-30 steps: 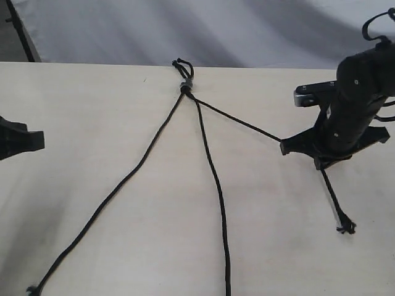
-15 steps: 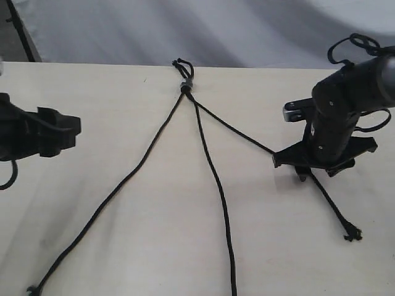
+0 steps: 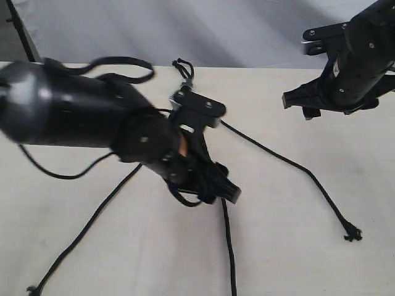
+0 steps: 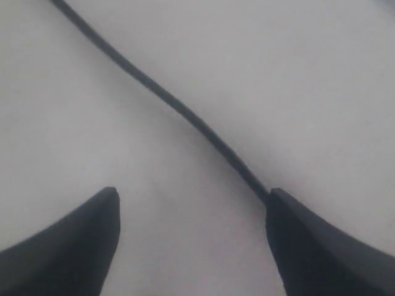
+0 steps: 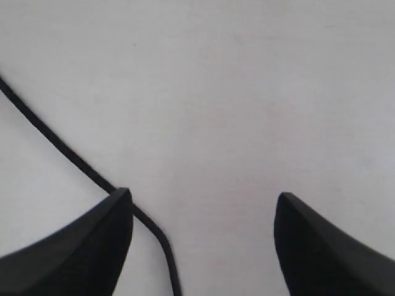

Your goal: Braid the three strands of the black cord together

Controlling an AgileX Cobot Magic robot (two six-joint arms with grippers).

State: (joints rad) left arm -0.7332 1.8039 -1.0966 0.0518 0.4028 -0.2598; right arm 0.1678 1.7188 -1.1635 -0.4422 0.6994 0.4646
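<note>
Left arm [image 3: 74, 117] overhangs middle strand [image 3: 228, 246]; tabletop [image 3: 290, 240] rightward open.

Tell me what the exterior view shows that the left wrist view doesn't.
Only the exterior view: the knot at the far edge of the table, all three strands fanning from it, and the right gripper off to the right. Only the left wrist view: the left gripper with its jaws wide open, a strand running up to one fingertip. Both: that gripper, a strand and the pale table.

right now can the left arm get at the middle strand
Probably yes: the left gripper hangs open over the middle strand, which runs to one fingertip with nothing lying across it.
</note>
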